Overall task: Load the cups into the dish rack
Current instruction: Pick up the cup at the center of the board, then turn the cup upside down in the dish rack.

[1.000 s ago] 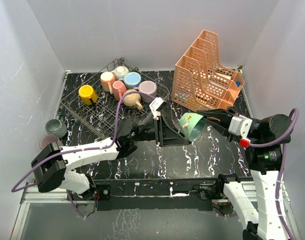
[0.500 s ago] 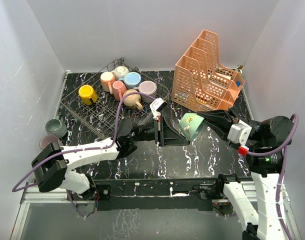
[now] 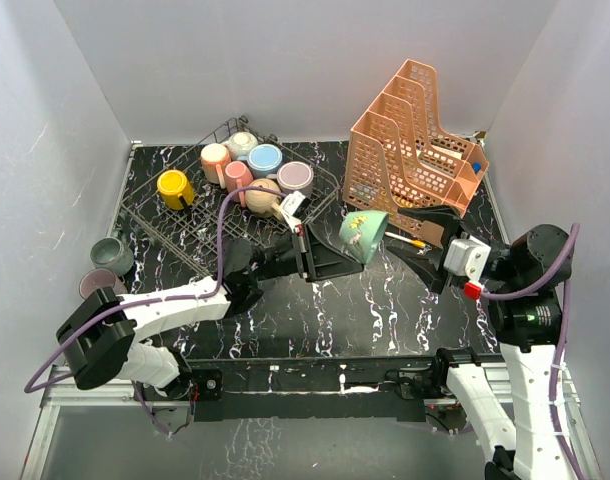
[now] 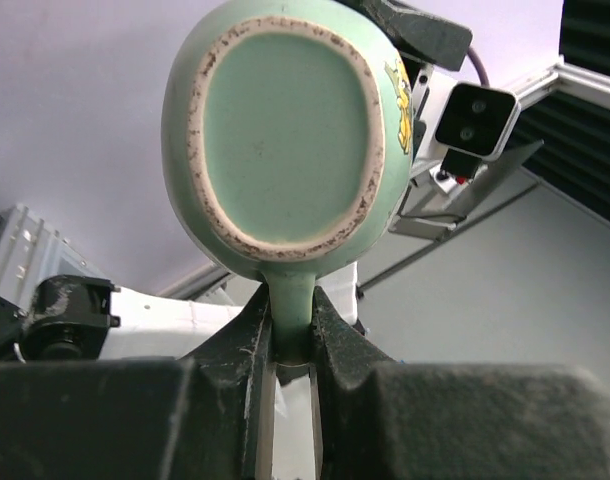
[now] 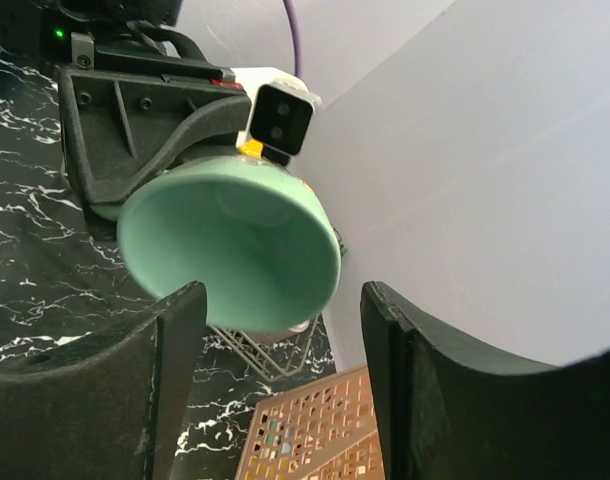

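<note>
Jaws of the left gripper (image 4: 290, 345) pinch narrowly on the handle of the mint-green cup (image 4: 285, 130), which hangs above the surface (image 3: 385, 310) just right of the dish rack (image 3: 185, 235). The right gripper (image 5: 280, 310) stands wide, apparently clear. Risk: held by the handle alone, the cup may swivel or slip and fall short of the rack.

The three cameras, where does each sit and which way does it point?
Top external: above and behind the arm bases, looking down on the table, dish rack and orange organizer; both arms show.
Left wrist: looks along the left gripper, shut on the handle of the green cup, at its base.
Right wrist: looks between the fingers of the open right gripper into the cup's mouth.
Shared: both wrist views see that cup from opposite ends, plus each other's cameras: right wrist camera, left wrist camera.
</note>
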Controlling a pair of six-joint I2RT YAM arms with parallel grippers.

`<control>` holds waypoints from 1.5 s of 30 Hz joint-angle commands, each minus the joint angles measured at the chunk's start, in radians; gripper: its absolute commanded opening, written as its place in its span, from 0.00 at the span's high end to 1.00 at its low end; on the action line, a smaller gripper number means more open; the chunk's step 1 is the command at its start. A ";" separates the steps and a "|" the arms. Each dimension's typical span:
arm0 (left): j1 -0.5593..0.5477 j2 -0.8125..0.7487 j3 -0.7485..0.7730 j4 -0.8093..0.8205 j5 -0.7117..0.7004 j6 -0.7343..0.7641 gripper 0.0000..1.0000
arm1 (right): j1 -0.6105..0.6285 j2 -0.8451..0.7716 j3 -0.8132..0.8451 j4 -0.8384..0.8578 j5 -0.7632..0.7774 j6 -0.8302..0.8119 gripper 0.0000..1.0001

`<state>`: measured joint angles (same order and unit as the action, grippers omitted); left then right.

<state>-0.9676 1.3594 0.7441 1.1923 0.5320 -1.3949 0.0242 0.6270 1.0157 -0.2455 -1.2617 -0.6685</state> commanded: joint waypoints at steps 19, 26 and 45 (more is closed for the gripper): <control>0.469 -0.360 0.048 -0.904 -0.121 0.307 1.00 | 0.002 0.429 0.177 -0.683 0.225 0.038 0.22; 0.534 -0.333 0.233 -1.325 -0.336 0.508 1.00 | 0.002 0.470 0.012 -0.568 0.190 0.022 0.23; 0.641 -0.055 0.389 -1.597 -0.739 0.758 1.00 | -0.062 0.417 -0.213 -0.367 0.193 -0.018 0.22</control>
<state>-0.3614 1.2648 1.0611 -0.4000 -0.1184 -0.7155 -0.0124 1.0885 0.8043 -0.6796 -1.0595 -0.6640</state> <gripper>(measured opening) 0.109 0.778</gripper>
